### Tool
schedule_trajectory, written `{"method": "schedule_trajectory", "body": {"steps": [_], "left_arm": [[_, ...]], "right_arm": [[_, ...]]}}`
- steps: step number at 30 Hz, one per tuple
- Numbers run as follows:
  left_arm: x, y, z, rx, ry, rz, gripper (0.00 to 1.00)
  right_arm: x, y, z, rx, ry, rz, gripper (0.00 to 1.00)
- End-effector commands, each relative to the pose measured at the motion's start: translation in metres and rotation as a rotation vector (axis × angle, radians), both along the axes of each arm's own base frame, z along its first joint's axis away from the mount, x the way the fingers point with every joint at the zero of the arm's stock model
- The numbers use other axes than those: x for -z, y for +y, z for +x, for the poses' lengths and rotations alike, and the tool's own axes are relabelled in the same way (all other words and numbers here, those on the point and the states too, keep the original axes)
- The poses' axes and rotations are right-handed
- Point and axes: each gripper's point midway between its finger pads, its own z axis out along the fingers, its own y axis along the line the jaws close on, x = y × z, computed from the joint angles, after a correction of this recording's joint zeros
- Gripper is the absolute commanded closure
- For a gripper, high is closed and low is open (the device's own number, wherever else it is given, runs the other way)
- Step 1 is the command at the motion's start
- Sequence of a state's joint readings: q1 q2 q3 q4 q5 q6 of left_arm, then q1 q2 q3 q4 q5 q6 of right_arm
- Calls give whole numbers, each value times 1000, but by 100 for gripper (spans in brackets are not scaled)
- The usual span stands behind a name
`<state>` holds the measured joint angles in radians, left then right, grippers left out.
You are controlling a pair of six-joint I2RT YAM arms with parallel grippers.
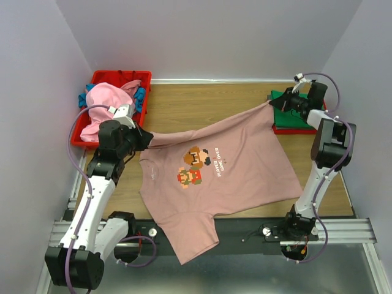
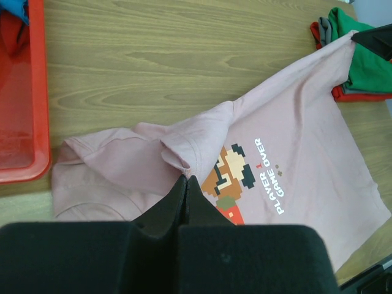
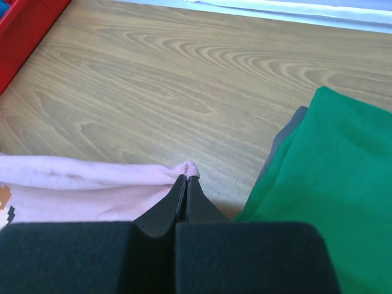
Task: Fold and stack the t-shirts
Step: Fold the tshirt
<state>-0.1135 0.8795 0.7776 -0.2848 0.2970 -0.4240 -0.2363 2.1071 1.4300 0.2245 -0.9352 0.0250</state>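
Observation:
The large dusty-pink t-shirt (image 1: 226, 177) with pixel characters and white text lies spread across the table, one sleeve hanging over the near edge. My left gripper (image 1: 147, 138) is shut on its left sleeve, seen pinched in the left wrist view (image 2: 185, 177). My right gripper (image 1: 274, 104) is shut on the shirt's far right corner (image 3: 190, 168), held stretched above the wood. A folded green t-shirt (image 1: 294, 113) lies on a red one at the far right, also in the right wrist view (image 3: 331, 177). A brighter pink t-shirt (image 1: 104, 101) and a blue one (image 1: 140, 97) sit in the bin.
A red plastic bin (image 1: 120, 76) stands at the far left and shows in the left wrist view (image 2: 27, 122). Bare wood (image 1: 202, 104) lies between bin and folded stack. White walls close the back and sides.

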Motion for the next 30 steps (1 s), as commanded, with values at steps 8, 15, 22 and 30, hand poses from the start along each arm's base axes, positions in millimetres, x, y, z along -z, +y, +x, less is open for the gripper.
{"method": "schedule_trajectory", "body": {"steps": [8,15,22,30], "left_arm": [[-22,0,19,-19,-51,-10,100],[-22,0,19,-16,-52,3,100],[-23,0,19,-7,-60,12,100],[-26,2,15,-13,-72,16,100]], "right_arm": [[20,10,22,-158,-122,-98,100],[34,18,27,-260,-204,-292,100],[48,34,22,-362,-297,-530,99],[43,30,18,-396,-397,-754,99]]}}
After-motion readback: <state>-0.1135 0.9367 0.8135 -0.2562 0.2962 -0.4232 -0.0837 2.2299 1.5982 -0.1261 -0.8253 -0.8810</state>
